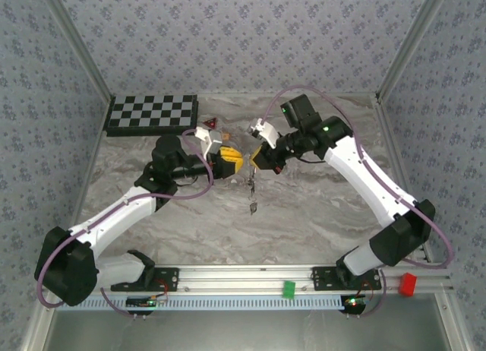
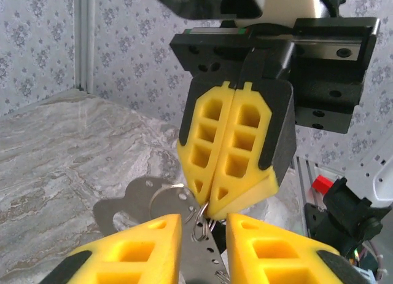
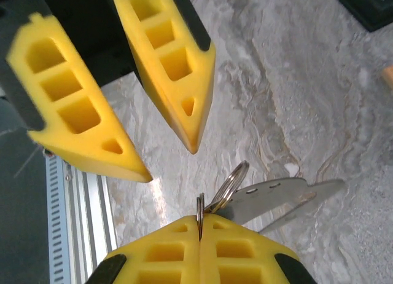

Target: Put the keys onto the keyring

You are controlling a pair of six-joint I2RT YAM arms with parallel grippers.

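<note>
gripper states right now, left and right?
left gripper: open, holding nothing.
right gripper: closed, pinching the keyring at its fingertips.

Overhead view; 2 wrist close-ups share keyring (image 3: 232, 184).

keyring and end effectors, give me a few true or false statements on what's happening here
1. The right end effector is shut on the keyring. True.
2. The left end effector is clamped on a key. False: its fingers stand apart, holding nothing.
3. The keyring lies flat on the table. False: it is pinched in the right end effector's fingertips, off the table.
4. Silvery keys hang on the keyring. True.
5. A checkerboard lies at the table's far left corner. True.
</note>
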